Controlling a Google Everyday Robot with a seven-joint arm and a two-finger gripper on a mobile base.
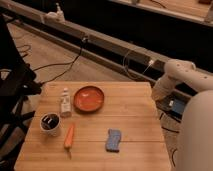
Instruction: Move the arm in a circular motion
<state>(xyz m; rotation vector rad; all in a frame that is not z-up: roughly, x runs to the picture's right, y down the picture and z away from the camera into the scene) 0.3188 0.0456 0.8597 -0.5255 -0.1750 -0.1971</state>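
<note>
While beside table (134, 116), gripper (160, 93) well right of plate (89, 99).

On the table (135, 115) the plate (89, 99) is placed at the back, and the bottle (65, 102) just left of it. Nearer the front, the cup (50, 123), the carrot (69, 136) and the sponge (113, 140) are set from left to right. The arm (182, 75) is seen beyond the right edge, and the gripper (159, 93) is held just beside that edge.

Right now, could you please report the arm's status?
Gripper just off the table's right edge. Arm bent at the elbow, beside the table. Red plate and blue sponge well clear.
</note>
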